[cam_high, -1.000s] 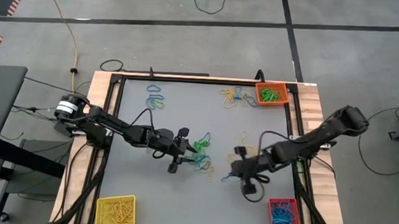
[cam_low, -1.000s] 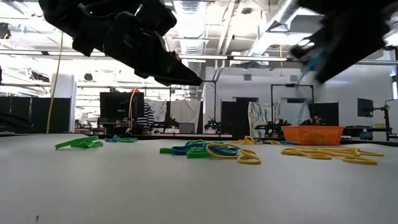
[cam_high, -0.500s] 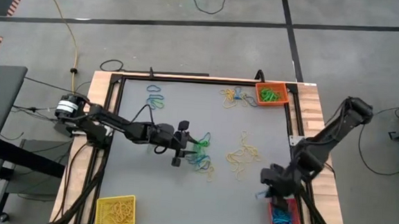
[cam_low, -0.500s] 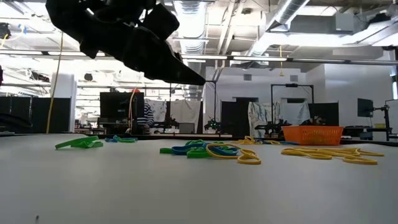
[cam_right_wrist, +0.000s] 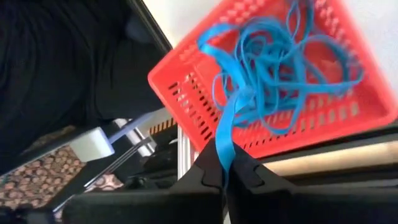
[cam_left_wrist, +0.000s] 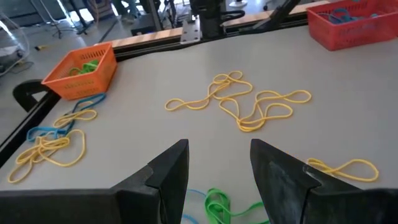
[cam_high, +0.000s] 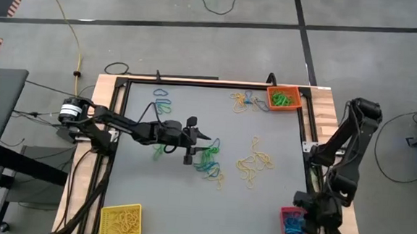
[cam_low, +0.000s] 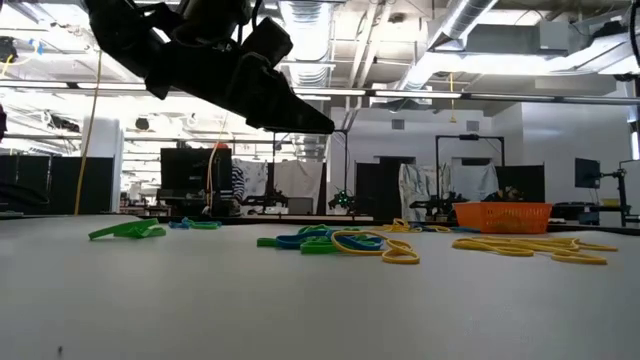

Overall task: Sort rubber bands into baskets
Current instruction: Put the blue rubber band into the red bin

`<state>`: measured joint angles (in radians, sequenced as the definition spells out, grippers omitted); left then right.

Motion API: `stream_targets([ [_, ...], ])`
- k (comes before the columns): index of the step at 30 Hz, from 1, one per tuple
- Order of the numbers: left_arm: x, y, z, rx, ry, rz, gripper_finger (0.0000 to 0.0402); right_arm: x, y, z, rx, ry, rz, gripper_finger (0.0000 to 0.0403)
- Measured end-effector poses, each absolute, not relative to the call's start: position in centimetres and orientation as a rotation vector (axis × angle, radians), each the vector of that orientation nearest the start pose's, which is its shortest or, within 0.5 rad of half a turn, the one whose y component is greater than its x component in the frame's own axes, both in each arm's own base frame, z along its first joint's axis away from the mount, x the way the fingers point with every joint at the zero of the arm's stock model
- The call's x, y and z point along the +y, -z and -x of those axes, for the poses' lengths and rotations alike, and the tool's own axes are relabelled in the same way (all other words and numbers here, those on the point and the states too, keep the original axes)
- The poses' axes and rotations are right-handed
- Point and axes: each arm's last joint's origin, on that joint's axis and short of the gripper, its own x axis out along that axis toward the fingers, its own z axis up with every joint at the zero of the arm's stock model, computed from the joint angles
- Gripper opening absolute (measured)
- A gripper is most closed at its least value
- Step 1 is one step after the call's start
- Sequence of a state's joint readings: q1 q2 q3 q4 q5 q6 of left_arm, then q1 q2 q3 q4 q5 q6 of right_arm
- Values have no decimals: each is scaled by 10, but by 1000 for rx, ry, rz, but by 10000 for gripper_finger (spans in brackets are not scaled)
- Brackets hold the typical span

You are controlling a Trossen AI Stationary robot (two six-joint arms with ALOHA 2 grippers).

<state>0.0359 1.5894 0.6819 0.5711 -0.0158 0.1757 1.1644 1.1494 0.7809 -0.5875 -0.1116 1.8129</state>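
Note:
Three baskets stand at the table's corners: orange [cam_high: 283,98] far right, yellow [cam_high: 120,220] near left, red [cam_high: 294,227] near right, the red one with blue rubber bands [cam_right_wrist: 292,68] in it. Loose rubber bands lie on the table: a green, blue and yellow heap [cam_high: 210,161] mid-table, yellow ones [cam_high: 255,160] to its right, and more at the far edge [cam_high: 242,101]. My left gripper [cam_left_wrist: 217,168] hovers open above the mid-table heap, a green band [cam_left_wrist: 217,205] below its fingers. My right gripper [cam_right_wrist: 227,168] is over the red basket's far edge, shut on a blue band. My right gripper pinches one blue rubber band [cam_right_wrist: 224,146] between its two fingertips, slanting down from above. The band runs as a flat strip from the fingers toward the blue bands in the red basket [cam_right_wrist: 186,93]. Whether its far end rests on them, I cannot tell.
A raised black frame [cam_high: 214,83] rims the grey table top. Blue and green bands [cam_high: 163,103] lie at the far left, and a green one [cam_high: 158,150] lies beside my left arm. The room beyond the far edge holds stands and screens.
My right gripper has swung from mid-table toward the near right corner, rolling its wrist, and has carried the blue band over the red basket. My left gripper has drifted a little toward the far edge and stayed open.

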Motion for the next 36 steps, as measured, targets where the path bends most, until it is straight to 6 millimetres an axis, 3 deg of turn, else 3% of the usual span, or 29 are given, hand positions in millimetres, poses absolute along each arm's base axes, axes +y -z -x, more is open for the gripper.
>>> stream_targets([
  [6, 13, -180, -314, 330, -24, -174, 162, 220, -223, -88, 1516, -85, -1009, 31],
  [11, 13, -181, -315, 324, -24, -175, 162, 229, -211, -89, 1642, -64, -993, 39],
  [15, 13, -181, -315, 323, -25, -173, 162, 230, -204, -91, 1712, -30, -970, 69],
  [27, 12, -179, -314, 344, -20, -147, 162, 205, -212, -96, 1716, 49, -927, 222],
  [36, 12, -175, -312, 385, -19, -134, 162, 177, -220, -102, 1627, 65, -823, 231],
])
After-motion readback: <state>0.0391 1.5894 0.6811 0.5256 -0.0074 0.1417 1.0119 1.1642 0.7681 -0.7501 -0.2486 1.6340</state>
